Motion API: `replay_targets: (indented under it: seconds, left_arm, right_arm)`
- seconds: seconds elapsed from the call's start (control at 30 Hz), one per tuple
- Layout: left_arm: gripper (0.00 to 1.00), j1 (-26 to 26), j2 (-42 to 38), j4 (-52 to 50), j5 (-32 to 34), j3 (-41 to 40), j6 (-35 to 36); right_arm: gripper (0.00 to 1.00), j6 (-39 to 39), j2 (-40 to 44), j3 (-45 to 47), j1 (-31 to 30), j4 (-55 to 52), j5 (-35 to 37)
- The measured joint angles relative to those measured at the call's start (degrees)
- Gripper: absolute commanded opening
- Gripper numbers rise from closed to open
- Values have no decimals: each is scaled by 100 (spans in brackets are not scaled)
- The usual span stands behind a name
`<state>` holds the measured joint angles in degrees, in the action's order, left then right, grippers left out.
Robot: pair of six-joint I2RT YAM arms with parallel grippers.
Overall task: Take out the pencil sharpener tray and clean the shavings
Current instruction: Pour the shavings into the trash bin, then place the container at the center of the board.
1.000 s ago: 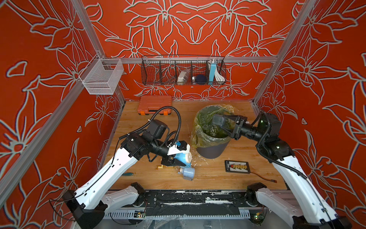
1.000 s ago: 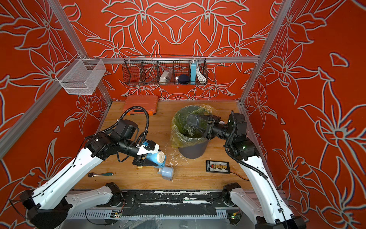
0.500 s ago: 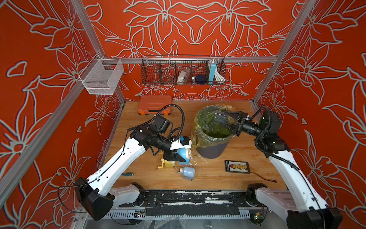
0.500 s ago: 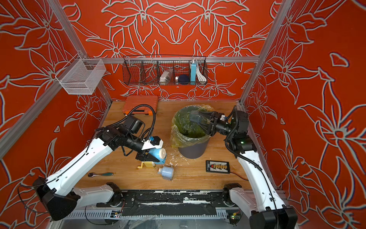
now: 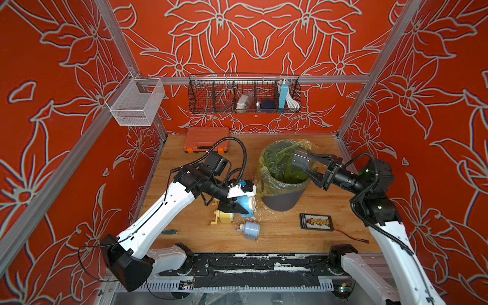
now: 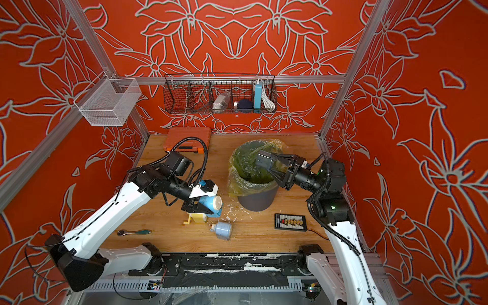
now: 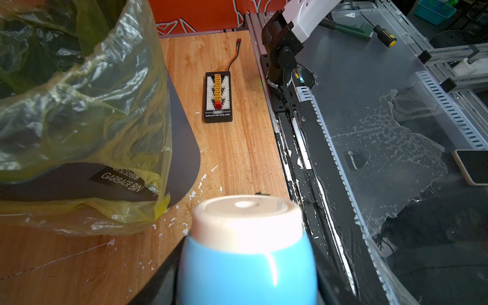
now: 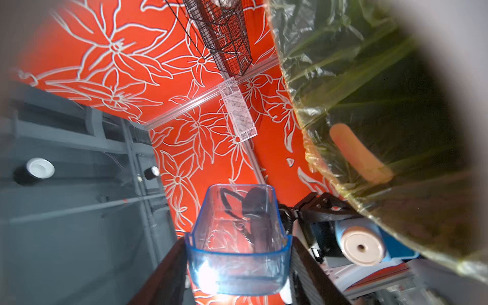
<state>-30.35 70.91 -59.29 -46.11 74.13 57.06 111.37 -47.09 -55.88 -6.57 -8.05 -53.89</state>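
My left gripper [image 5: 244, 209] [image 6: 211, 208] [image 7: 247, 277] is shut on a blue pencil sharpener [image 5: 247, 203] [image 6: 214, 203] [image 7: 247, 250] with a white face, held well above the table beside the bin. Over the bin's mouth, my right gripper [image 5: 307, 165] [image 6: 273, 165] [image 8: 237, 253] is shut on the clear blue-tinted tray [image 5: 300, 160] [image 6: 264, 161] [image 8: 237, 224]. I see nothing inside the tray. Pale shavings [image 5: 260, 214] [image 6: 232, 214] [image 7: 195, 191] lie scattered on the wood by the bin's foot.
The grey garbage bin [image 5: 282, 202] [image 6: 254, 203] [image 7: 182, 132] has a yellow-green bag. Below the left gripper are a yellow crank sharpener [image 5: 224, 217] [image 6: 196, 217] and a pale blue one [image 5: 249, 230] [image 6: 222, 230]. A black connector board [image 5: 315, 221] [image 6: 290, 221] [image 7: 217, 97], an orange case [image 5: 207, 142] and a teal-handled tool [image 6: 134, 232] also lie on the table.
The left arm's elbow has swung back, uncovering the yellow sharpener, while the held sharpener stays about in place. The right arm has shifted the tray slightly rightwards over the bin.
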Motion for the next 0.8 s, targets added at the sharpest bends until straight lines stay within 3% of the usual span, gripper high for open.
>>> replay_targets:
  seconds: [0.13, 0.27, 0.43, 0.57, 0.8]
  left_arm:
    - [0, 4, 46, -24, 72, -2, 101]
    - [0, 26, 149, -22, 267, -63, 227]
    - [0, 52, 452, 35, 632, -151, 407]
    - [0, 57, 785, 302, 1040, -304, 555]
    - [0, 72, 1410, 890, 1620, -461, 667]
  right_arm:
    - [0, -2721, -404, -1130, 31, -1622, 157]
    - [0, -5469, 153, -1379, 31, -3018, 761]
    - [0, -7663, 1141, -1102, -136, -4474, 1346]
    - [0, -8520, 1572, -459, -205, -5464, 1882]
    - [0, -8459, 1954, 702, -271, -6172, 2452]
